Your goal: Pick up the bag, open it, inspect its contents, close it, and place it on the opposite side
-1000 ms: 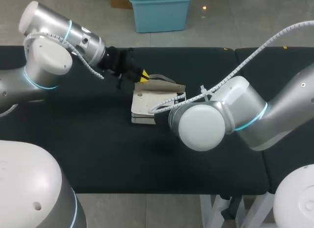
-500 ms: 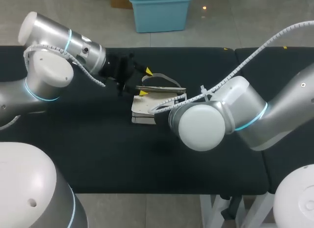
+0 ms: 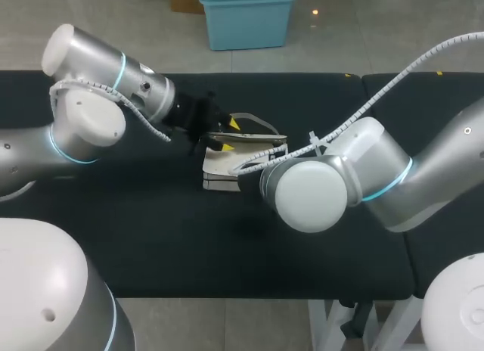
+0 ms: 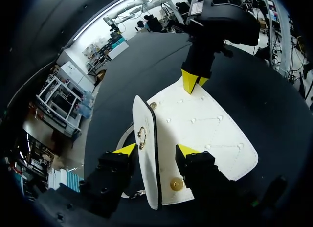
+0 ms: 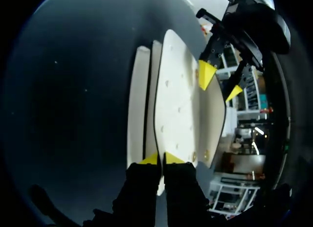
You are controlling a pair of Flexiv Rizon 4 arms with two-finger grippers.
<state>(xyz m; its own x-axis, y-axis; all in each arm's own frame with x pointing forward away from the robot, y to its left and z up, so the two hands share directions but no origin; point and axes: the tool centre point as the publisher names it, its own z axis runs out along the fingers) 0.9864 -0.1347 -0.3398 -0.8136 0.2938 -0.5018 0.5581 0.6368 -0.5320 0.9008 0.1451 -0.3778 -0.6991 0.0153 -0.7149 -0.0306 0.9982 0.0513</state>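
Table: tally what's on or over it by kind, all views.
bag: 1
grippers: 2 (left gripper, right gripper)
Total: 3

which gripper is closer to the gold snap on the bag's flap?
Left. The left gripper is open, its fingers straddling the flap edge right beside the snap; the right gripper pinches the bag body's far edge, across from it.
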